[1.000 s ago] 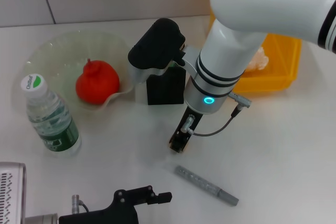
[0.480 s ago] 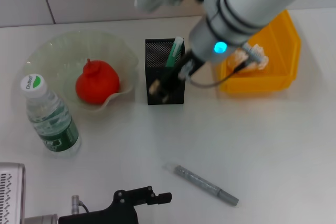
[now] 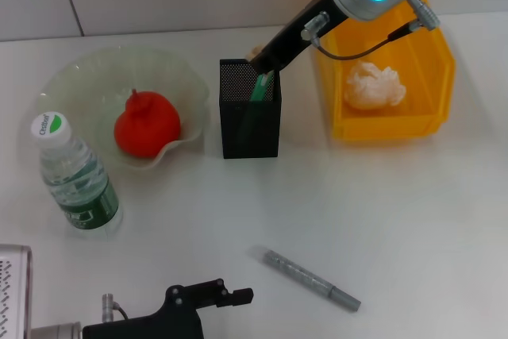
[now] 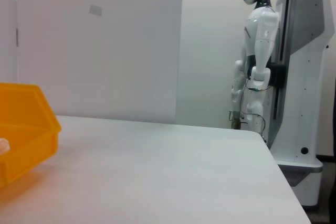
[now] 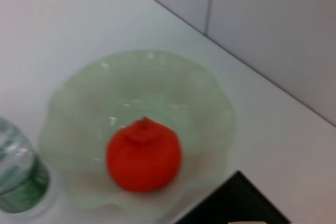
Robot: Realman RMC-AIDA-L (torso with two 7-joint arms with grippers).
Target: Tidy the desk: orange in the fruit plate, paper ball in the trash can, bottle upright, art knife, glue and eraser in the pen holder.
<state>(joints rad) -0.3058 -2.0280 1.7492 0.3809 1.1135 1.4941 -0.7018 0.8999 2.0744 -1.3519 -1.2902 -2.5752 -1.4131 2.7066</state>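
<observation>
Right tool (image 3: 259, 59) — moved from low over the tabletop in front of the pen holder (image 3: 250, 119), up and back, to the holder's far rim. Paper ball (image 3: 374, 86) in trash can (image 3: 429, 123) — now uncovered.

Illumination is bright, even and diffuse across all 3 views, apparently from overhead. In the head view the white worktop (image 3: 397, 220) reads nearly uniform, and shadows are soft and short: a faint one sits beside the pen holder (image 3: 249, 109) and another under the bottle (image 3: 75, 176). The fruit plate (image 3: 79, 77) shows mild specular highlights along its ruffled rim. The moving arm at the upper edge is slightly motion-blurred. The left wrist view is sharp, with a pale, flatly lit wall (image 4: 100, 40). The right wrist view is soft throughout; the orange (image 5: 144, 155) lacks skin detail.
</observation>
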